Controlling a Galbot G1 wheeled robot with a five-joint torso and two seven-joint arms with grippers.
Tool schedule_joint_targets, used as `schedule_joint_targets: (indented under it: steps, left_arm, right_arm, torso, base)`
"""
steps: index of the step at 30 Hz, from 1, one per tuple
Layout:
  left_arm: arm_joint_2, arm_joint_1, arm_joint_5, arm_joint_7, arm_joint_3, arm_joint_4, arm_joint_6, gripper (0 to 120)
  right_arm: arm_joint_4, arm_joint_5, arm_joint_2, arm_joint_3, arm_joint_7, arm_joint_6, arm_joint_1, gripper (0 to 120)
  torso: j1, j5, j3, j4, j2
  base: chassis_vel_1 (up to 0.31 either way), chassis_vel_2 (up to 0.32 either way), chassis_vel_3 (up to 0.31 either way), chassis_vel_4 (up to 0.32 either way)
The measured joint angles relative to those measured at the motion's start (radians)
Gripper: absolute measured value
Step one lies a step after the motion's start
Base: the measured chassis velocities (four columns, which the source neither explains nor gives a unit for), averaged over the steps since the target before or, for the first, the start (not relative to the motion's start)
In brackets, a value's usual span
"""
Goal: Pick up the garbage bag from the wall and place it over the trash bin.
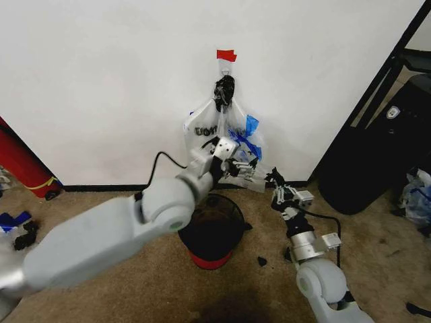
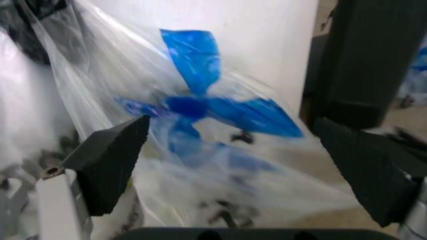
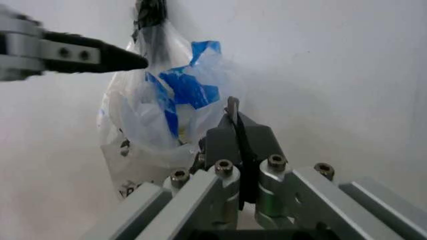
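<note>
The garbage bag [image 1: 236, 141] hangs on the wall [image 1: 101, 81] above the trash bin [image 1: 212, 229]. The left end effector [image 2: 230, 165], spread wide, could snag thin plastic (tearing it); the right end effector [image 1: 277, 182] sits closed nearby.

Clear garbage bag [image 1: 241, 145] with blue tape, black print; white wall [image 1: 101, 81]; black trash bin [image 1: 212, 232], red base band.

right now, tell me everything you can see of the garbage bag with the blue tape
The garbage bag is thin clear crinkled plastic with wide blue tape strips crossing on it and some dark print. It is stretched out toward the right gripper from a hook on the wall, under a red tape piece and above the trash bin. The left gripper is open around the taped part; its pads are not pressed on it.
</note>
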Motion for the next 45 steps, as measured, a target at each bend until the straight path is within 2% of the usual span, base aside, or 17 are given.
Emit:
schedule_joint_targets:
  steps: [6,7,11,19,26,29,32,33,37,40,41,44,45]
  left_arm:
    - [-0.017,-0.066,-0.048,-0.026,0.046,0.027,0.056,94]
    - [-0.022,-0.077,-0.091,-0.040,0.055,0.028,0.073,93]
    - [-0.043,-0.088,-0.142,-0.062,0.063,0.050,0.092,93]
    - [-0.114,-0.136,-0.167,-0.095,0.097,0.109,0.105,88]
    - [-0.111,-0.153,-0.166,-0.114,0.129,0.118,0.154,82]
    - [-0.117,-0.168,-0.170,-0.140,0.151,0.140,0.189,66]
    - [-0.141,-0.180,-0.197,-0.174,0.162,0.158,0.216,62]
    - [-0.151,-0.187,-0.216,-0.199,0.169,0.170,0.221,52]
    - [-0.152,-0.198,-0.243,-0.226,0.183,0.177,0.222,42]
    - [-0.159,-0.215,-0.269,-0.254,0.202,0.183,0.222,26]
    - [-0.159,-0.215,-0.269,-0.254,0.202,0.183,0.222,26]
    - [-0.167,-0.224,-0.286,-0.266,0.206,0.195,0.222,11]
    - [-0.167,-0.224,-0.286,-0.266,0.206,0.195,0.222,11]
  right_arm:
    - [0.001,-0.002,0.002,0.001,-0.001,0.003,-0.003,0]
    - [0.001,-0.003,0.003,0.000,-0.002,0.003,-0.003,0]
    - [0.002,-0.004,0.002,0.000,-0.002,0.004,-0.003,0]
    - [0.010,-0.002,-0.005,0.009,-0.004,0.008,-0.019,0]
    - [0.025,0.010,-0.011,0.020,-0.004,0.008,-0.023,0]
    - [0.041,0.027,-0.015,0.030,-0.004,0.005,-0.023,0]
    - [0.046,0.032,-0.017,0.033,-0.004,0.004,-0.023,0]
    - [0.048,0.034,-0.018,0.034,-0.004,0.004,-0.025,0]
    - [0.048,0.036,-0.017,0.037,-0.004,0.004,-0.027,0]
    - [0.043,0.040,-0.017,0.040,-0.005,0.004,-0.024,0]
    - [0.043,0.040,-0.017,0.040,-0.005,0.004,-0.024,0]
    - [0.042,0.041,-0.015,0.037,-0.005,0.004,-0.022,0]
    - [0.042,0.041,-0.015,0.037,-0.005,0.004,-0.022,0]
  torso:
    - [0.000,0.0000,0.000,-0.0001,0.000]
    - [0.000,0.0000,0.000,0.0000,0.000]
    - [0.000,-0.0001,0.000,-0.0003,0.000]
    - [0.000,0.0000,0.000,-0.0006,0.000]
    - [0.000,-0.0001,0.000,-0.0004,0.000]
    - [0.000,-0.0001,0.000,0.0001,0.000]
    - [0.000,0.0000,0.000,-0.0006,0.000]
    - [0.000,-0.0001,0.000,-0.0006,0.000]
    - [0.000,-0.0001,0.000,-0.0002,0.000]
    - [0.000,0.0000,0.000,-0.0002,0.000]
    - [0.000,0.0000,0.000,-0.0002,0.000]
    - [0.000,0.0000,0.000,-0.0004,0.000]
    - [0.000,0.0000,0.000,-0.0004,0.000]
  base:
    - [0.000,0.000,0.000,0.000]
    - [0.000,0.000,0.000,0.000]
    - [0.000,0.000,0.000,0.000]
    - [0.000,0.000,0.000,0.000]
    - [0.000,0.000,0.000,0.000]
    - [0.000,0.000,0.000,0.000]
    - [0.000,0.000,0.000,0.000]
    - [0.000,0.000,0.000,0.000]
    - [0.000,0.000,0.000,0.000]
    - [0.000,0.000,0.000,0.000]
    - [0.000,0.000,0.000,0.000]
    - [0.000,0.000,0.000,0.000]
    - [0.000,0.000,0.000,0.000]
